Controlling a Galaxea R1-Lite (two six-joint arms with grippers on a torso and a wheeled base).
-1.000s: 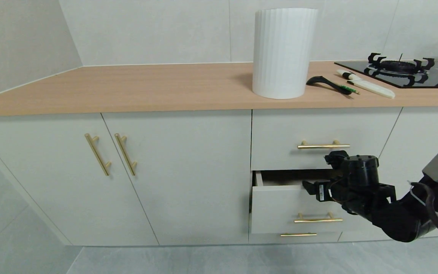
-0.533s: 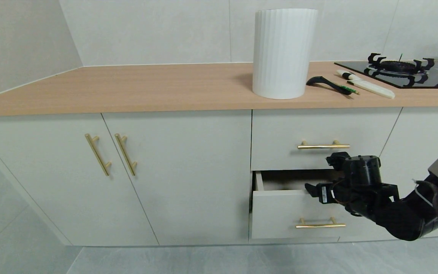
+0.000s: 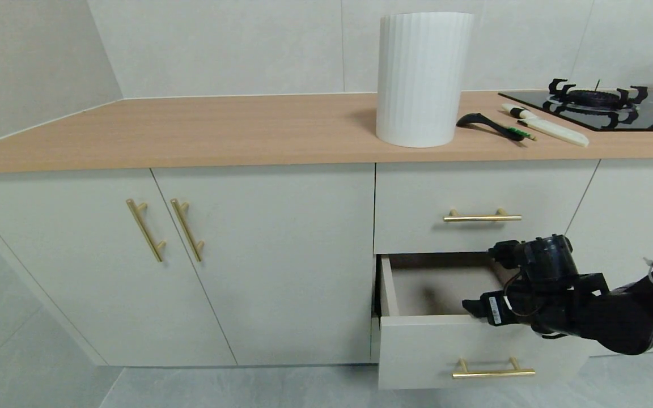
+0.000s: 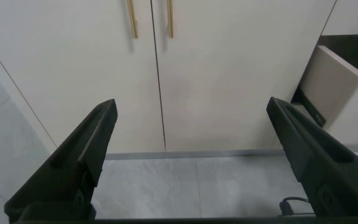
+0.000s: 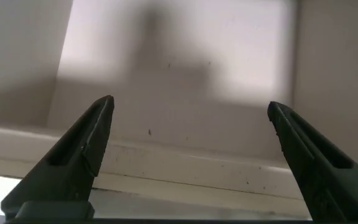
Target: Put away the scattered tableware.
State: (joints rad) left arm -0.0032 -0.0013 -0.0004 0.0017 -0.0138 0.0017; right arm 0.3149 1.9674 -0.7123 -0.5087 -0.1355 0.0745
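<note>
On the wooden counter lie a black spoon, a thin green-handled utensil and a white knife, between a tall white ribbed container and the hob. Below them the middle drawer stands pulled out, its inside bare. My right gripper sits at the top edge of the drawer front. In the right wrist view it is open over the drawer floor. My left gripper is open, low, facing the cabinet doors, with the drawer's side beside it.
A black gas hob is at the counter's far right. A shut drawer with a gold handle is above the pulled-out one. Two cabinet doors with gold handles are to the left. Grey tiled floor lies below.
The middle drawer has slid out much farther toward me. My right gripper has moved back with its front edge.
</note>
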